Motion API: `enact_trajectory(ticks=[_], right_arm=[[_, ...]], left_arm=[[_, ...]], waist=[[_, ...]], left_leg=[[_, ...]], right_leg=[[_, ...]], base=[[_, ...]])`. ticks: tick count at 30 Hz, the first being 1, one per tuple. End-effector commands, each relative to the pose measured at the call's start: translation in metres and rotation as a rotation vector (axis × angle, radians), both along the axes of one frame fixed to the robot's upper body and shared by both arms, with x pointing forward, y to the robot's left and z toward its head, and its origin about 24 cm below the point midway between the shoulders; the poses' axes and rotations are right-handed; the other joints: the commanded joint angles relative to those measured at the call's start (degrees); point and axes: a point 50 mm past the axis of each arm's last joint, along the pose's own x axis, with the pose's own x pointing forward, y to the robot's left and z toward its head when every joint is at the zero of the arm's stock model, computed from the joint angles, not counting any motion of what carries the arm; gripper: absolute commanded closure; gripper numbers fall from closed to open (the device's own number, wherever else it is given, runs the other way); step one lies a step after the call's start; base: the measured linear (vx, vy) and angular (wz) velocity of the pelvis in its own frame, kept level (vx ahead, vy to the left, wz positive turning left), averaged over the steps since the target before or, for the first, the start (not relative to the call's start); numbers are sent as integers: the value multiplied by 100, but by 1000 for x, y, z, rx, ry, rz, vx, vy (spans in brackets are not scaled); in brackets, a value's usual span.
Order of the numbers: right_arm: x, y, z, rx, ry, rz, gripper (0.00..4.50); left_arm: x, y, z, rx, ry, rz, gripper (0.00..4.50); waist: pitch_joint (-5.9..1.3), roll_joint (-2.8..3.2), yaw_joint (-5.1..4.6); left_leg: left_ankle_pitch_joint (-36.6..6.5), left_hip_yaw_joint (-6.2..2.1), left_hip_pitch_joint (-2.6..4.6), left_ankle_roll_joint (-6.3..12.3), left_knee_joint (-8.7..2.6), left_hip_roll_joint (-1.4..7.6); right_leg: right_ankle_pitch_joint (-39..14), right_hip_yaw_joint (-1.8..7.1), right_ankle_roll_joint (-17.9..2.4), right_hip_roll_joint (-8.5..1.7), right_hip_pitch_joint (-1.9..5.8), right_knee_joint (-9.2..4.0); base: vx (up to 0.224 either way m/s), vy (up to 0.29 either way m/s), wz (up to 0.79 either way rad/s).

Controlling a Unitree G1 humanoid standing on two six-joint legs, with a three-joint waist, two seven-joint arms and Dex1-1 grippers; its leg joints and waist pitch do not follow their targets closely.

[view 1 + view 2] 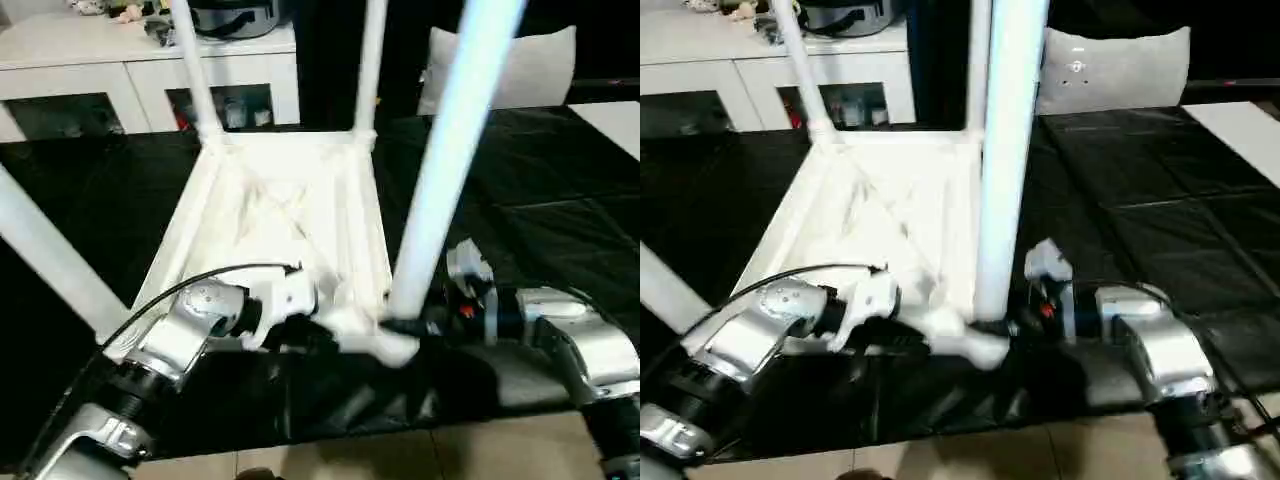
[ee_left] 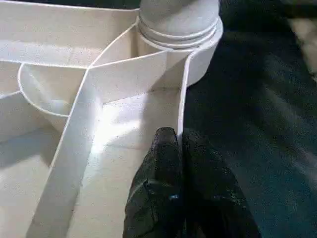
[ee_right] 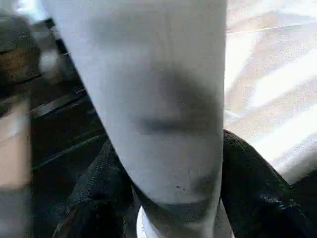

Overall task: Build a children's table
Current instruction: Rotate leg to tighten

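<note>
Table top (image 1: 280, 215) lies upside down on the black worktop (image 1: 560, 190), ribbed underside up, and both my claws work at its near right corner. My left claw (image 2: 179, 136) has its two black fingers pressed together on the thin rim wall just beside the round corner socket (image 2: 179, 29), so I read it as pinched shut on the top's edge. My right claw (image 3: 168, 198) comes in from the other side of that same corner, with a dark finger on each side of the near right leg (image 1: 450, 150) low on its shaft; it is wrapped around the leg, which stands upright in the socket. Beyond my claws, two more legs (image 1: 195, 70) rise from the far corners, and another leg (image 1: 45, 255) stands off past my left arm. Farther back I see a white cabinet (image 1: 140, 75) and a grey cushion (image 1: 530, 60).
</note>
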Motion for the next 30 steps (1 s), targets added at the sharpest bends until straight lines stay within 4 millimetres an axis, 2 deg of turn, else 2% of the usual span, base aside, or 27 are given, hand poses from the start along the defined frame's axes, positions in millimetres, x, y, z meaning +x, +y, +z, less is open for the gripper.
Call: enact_trajectory(ticks=[1, 3, 4, 6, 7, 8, 9, 10, 11, 13, 14, 15, 17, 18, 19, 22, 25, 30], right_arm=[[4, 29, -10, -7, 43, -42, 245], [14, 37, -17, -46, 57, -209, 246], [17, 38, -19, -55, 67, -261, 246], [27, 45, -24, -74, 92, -458, 246], [27, 45, -24, -74, 92, -458, 246], [30, 50, -24, -72, 83, -511, 214], [31, 51, -23, -56, 80, -525, 194], [31, 52, -23, -50, 80, -531, 181], [33, 52, -21, -25, 69, -541, 178], [31, 52, -16, -1, 43, -497, 164], [31, 52, -16, -1, 43, -497, 149], [29, 51, -15, 12, 37, -472, 135], [26, 46, -13, 14, 25, -435, 132], [25, 44, -12, 12, 23, -423, 125], [22, 40, -11, 16, 15, -391, 97], [14, 22, -5, 8, -6, -300, 89], [8, 5, 1, 18, -15, -207, 56], [1, -5, 7, 2, -28, -93, 12]], left_arm=[[10, -28, 25, -116, -77, 70, 450], [15, -40, 30, -152, -70, 165, 450], [17, -43, 31, -156, -71, 190, 450], [27, -55, 33, -171, -95, 328, 450], [27, -55, 33, -171, -95, 328, 450], [31, -60, 36, -157, -142, 377, 450], [31, -62, 37, -147, -159, 365, 450], [31, -62, 37, -143, -167, 360, 450], [29, -63, 37, -120, -190, 329, 450], [25, -61, 34, -93, -197, 266, 450], [25, -61, 34, -93, -197, 266, 450], [23, -60, 32, -90, -186, 254, 450], [20, -58, 29, -84, -181, 231, 450], [19, -57, 28, -81, -179, 221, 450], [18, -54, 27, -73, -187, 205, 450], [16, -44, 23, -48, -182, 157, 450], [13, -34, 21, -34, -181, 88, 450], [8, -27, 20, -35, -183, -2, 450]], waist=[[-321, -112, -56], [-328, -120, -164], [-328, -117, -192], [-351, -98, -289], [-361, -113, -300], [-362, -89, -295], [-378, -96, -294], [-393, -80, -273], [-404, -82, -270], [-414, -44, -245], [-414, -44, -245], [-413, -42, -247], [-412, -50, -239], [-407, -43, -223], [-405, -41, -228], [-387, -59, -178], [-383, -61, -113], [-375, -69, -61]], left_leg=[[-1373, -81, 16, 16, -445, 144], [-1312, -90, -25, 24, -444, 129], [-1330, -80, -10, 43, -439, 124], [-1242, -73, -6, 71, -406, 89], [-1138, -68, -13, 125, -402, 86], [-1109, -73, -21, 156, -401, 94], [-1017, -61, -21, 217, -396, 104], [-948, -64, -17, 250, -394, 106], [-804, -65, -47, 305, -393, 113], [-693, -70, -46, 377, -390, 129], [-693, -70, -46, 377, -390, 129], [-686, -65, -49, 400, -388, 140], [-676, -61, -37, 433, -384, 147], [-717, -59, -31, 452, -385, 154], [-739, -50, -27, 454, -384, 153], [-863, -53, -14, 451, -400, 168], [-981, -50, -2, 444, -398, 174], [-1029, -49, 6, 387, -405, 178]], right_leg=[[-2860, 215, -573, -346, 279, -604], [-2808, 213, -517, -333, 303, -612], [-2798, 219, -527, -329, 276, -635], [-2631, 210, -570, -303, 272, -639], [-2459, 222, -604, -304, 282, -632], [-2367, 226, -619, -302, 288, -619], [-2126, 240, -660, -295, 283, -604], [-1978, 242, -694, -299, 293, -589], [-1627, 249, -789, -295, 315, -543], [-1146, 251, -941, -294, 333, -496], [-1146, 251, -941, -294, 333, -496], [-951, 256, -1036, -300, 356, -464], [-835, 259, -1117, -301, 362, -453], [-850, 262, -1141, -306, 362, -455], [-867, 266, -1155, -304, 357, -456], [-1058, 268, -1117, -308, 364, -479], [-1304, 275, -1038, -323, 352, -504], [-1518, 272, -986, -326, 327, -520]], base=[[0, 0, 0], [0, 0, 0], [0, 0, 0], [0, 0, 0], [0, 0, 0], [0, 0, 0], [0, 0, 0], [0, 0, 0], [0, 0, 0], [0, 0, 0], [0, 0, 0], [0, 0, 0], [0, 0, 0], [0, 0, 0], [0, 0, 0], [0, 0, 0], [0, 0, 0], [0, 0, 0]])
